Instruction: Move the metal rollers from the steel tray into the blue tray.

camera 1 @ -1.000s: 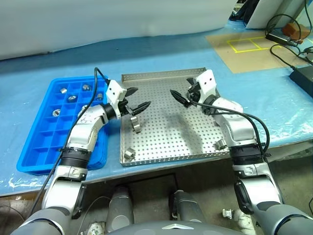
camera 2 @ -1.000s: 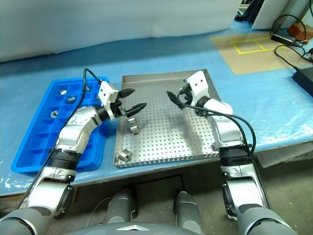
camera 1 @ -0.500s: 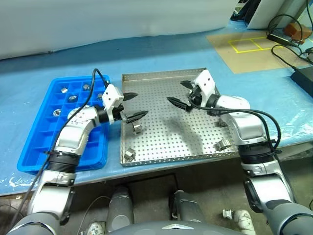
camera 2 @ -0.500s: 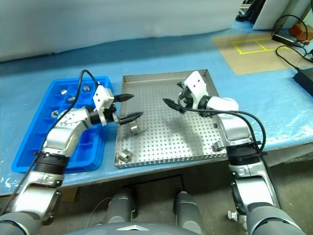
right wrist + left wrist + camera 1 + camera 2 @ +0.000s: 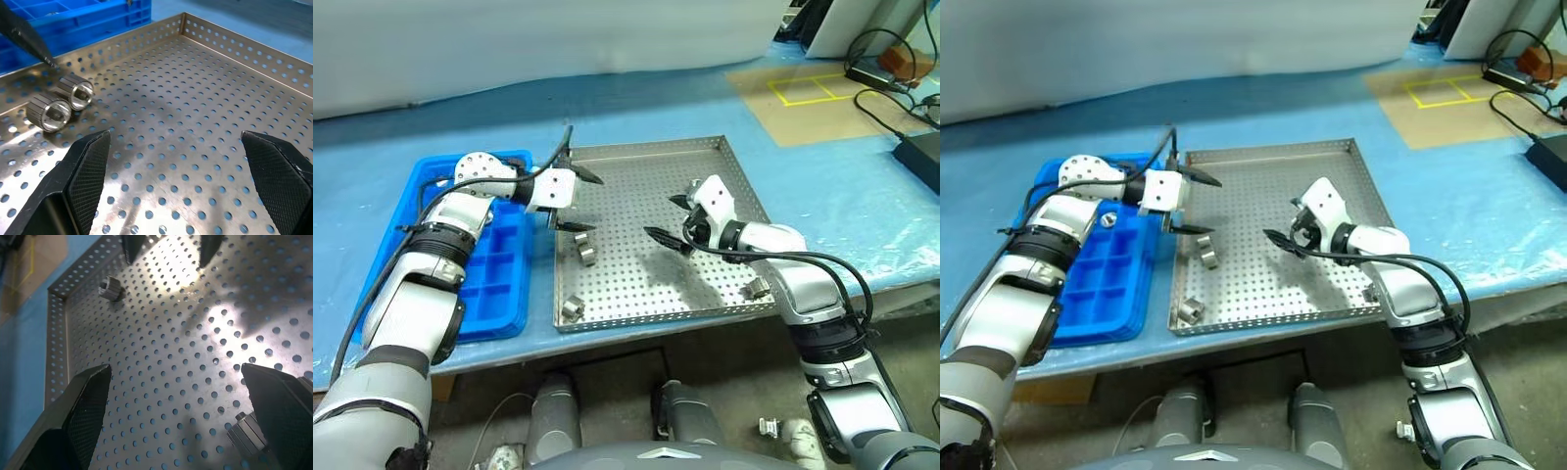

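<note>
The steel tray [image 5: 646,294] lies in front of me on the blue table. A pair of metal rollers [image 5: 585,252] lies side by side near its left side, and I see the pair again as rollers [image 5: 61,104]. One roller [image 5: 572,309] sits at the tray's near left corner, another [image 5: 756,288] at its near right edge. The blue tray [image 5: 494,284] lies left of the steel tray, with a roller [image 5: 1108,219] in one cell. My left gripper [image 5: 579,202] hangs open just above the pair. My right gripper [image 5: 667,217] hovers open over the tray's middle, empty.
A brown board with yellow tape [image 5: 803,98] lies at the back right. Beside it are black cables and a dark box [image 5: 920,157]. A white sheet [image 5: 558,39] closes off the back.
My left wrist has rolled and its elbow swung outward, so the fingers now stand one above the other by the pair of rollers. My right gripper has drawn back and down.
</note>
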You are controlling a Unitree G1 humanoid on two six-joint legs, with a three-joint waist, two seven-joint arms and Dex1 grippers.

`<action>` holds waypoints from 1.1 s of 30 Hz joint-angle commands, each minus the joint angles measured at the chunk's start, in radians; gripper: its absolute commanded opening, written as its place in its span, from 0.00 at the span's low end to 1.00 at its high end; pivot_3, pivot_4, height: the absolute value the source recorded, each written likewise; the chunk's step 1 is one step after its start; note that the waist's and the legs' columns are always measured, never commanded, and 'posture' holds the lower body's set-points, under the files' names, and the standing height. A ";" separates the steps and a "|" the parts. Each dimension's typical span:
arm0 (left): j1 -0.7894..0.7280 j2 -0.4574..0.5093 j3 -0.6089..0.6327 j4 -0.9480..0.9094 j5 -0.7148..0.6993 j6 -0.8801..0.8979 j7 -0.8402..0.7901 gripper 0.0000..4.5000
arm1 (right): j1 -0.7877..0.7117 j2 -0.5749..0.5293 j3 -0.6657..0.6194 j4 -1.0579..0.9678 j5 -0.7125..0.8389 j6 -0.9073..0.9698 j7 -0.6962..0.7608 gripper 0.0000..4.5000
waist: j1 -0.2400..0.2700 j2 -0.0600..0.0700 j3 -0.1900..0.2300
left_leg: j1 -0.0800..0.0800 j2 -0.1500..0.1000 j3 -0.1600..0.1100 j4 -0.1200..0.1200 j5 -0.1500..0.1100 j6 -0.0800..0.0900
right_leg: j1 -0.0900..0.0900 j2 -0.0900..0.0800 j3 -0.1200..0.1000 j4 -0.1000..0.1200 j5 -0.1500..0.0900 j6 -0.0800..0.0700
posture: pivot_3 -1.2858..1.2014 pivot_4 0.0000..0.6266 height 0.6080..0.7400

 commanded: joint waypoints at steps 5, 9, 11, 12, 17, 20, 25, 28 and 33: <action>-0.139 -0.022 -0.032 0.195 0.019 -0.215 -0.168 0.99 | 0.048 0.001 -0.025 -0.109 0.007 0.027 -0.064 0.99 | 0.003 0.000 0.000 | 0.000 0.000 0.000 0.000 0.000 0.000 | 0.000 0.000 0.000 0.000 0.000 0.000 | 0.39 0.24 1.00; -0.164 -0.020 -0.029 0.235 0.012 -0.249 -0.260 0.99 | 0.068 0.004 -0.025 -0.120 0.005 0.031 -0.086 0.99 | 0.003 0.000 0.000 | 0.000 0.000 0.001 0.000 0.000 0.000 | 0.000 -0.001 0.000 0.001 -0.002 -0.004 | 0.39 0.24 1.00; -0.158 -0.020 -0.032 0.247 0.024 -0.259 -0.271 0.99 | 0.072 0.008 -0.022 -0.121 0.005 0.030 -0.095 0.99 | 0.003 0.000 0.000 | 0.000 0.000 0.001 0.000 0.000 0.000 | 0.000 -0.001 0.000 0.001 -0.002 -0.004 | 0.39 0.24 1.00; -0.154 -0.022 -0.034 0.254 0.032 -0.263 -0.270 0.99 | 0.072 0.010 -0.020 -0.118 0.004 0.028 -0.099 0.99 | 0.003 0.000 0.000 | 0.001 0.000 0.001 0.000 0.000 0.000 | 0.000 -0.001 0.000 0.001 -0.002 -0.004 | 0.39 0.24 1.00; -0.144 -0.030 -0.050 0.284 0.100 -0.264 -0.197 0.99 | 0.075 0.014 -0.016 -0.118 0.004 0.028 -0.109 0.99 | 0.002 0.000 0.000 | 0.001 0.000 0.001 0.001 0.000 0.000 | 0.000 -0.001 0.000 0.001 -0.002 -0.004 | 0.39 0.24 1.00; -0.143 -0.032 -0.055 0.296 0.139 -0.261 -0.146 0.99 | 0.077 0.015 -0.016 -0.117 0.003 0.027 -0.114 0.99 | 0.002 0.000 0.000 | 0.001 0.000 0.001 0.001 0.000 0.000 | 0.000 -0.001 0.000 0.001 -0.002 -0.004 | 0.39 0.24 1.00; -0.127 -0.032 -0.079 0.307 0.186 -0.286 -0.107 0.99 | 0.084 0.020 -0.010 -0.127 0.002 0.032 -0.124 0.99 | 0.001 0.000 0.000 | 0.001 0.000 0.001 0.001 0.000 0.000 | 0.000 -0.001 0.000 0.001 -0.002 -0.004 | 0.38 0.24 1.00; -0.114 -0.042 -0.094 0.313 0.210 -0.296 -0.081 0.99 | 0.086 0.021 -0.009 -0.127 0.000 0.032 -0.130 0.99 | 0.001 0.000 0.000 | 0.001 0.000 0.001 0.001 0.000 0.000 | 0.001 -0.001 0.000 0.001 -0.002 -0.004 | 0.38 0.24 1.00; -0.097 -0.077 -0.117 0.318 0.261 -0.287 0.013 0.99 | 0.103 0.023 -0.009 -0.139 -0.003 0.037 -0.141 0.99 | 0.000 0.000 0.000 | 0.003 0.000 0.001 0.001 0.000 0.000 | 0.003 -0.001 0.001 0.001 -0.002 -0.004 | 0.37 0.24 1.00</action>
